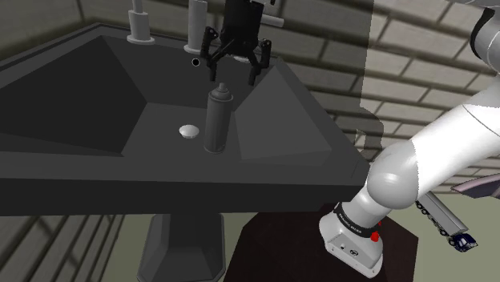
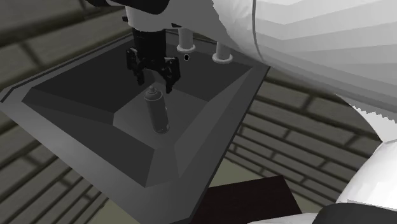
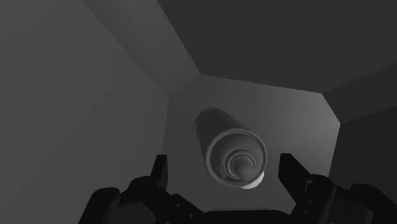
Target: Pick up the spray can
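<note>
A grey spray can [image 1: 218,120] stands upright on the floor of a dark sink basin [image 1: 96,88]. My black gripper [image 1: 234,78] hangs open just above the can's cap, pointing straight down, fingers apart and touching nothing. From the second exterior view the can [image 2: 156,112] rises below the gripper [image 2: 154,81]. Looking along the hand, I see the can's top [image 3: 233,154] end-on, between and beyond the two fingertips [image 3: 159,169], slightly nearer one of them.
A pale round drain [image 1: 189,130] lies on the basin floor beside the can. Grey tap fittings [image 1: 140,24] stand on the sink's back ledge, behind the gripper. The basin's sloped walls surround the can. The sink rests on a pedestal [image 1: 180,244]; brick-patterned walls lie around.
</note>
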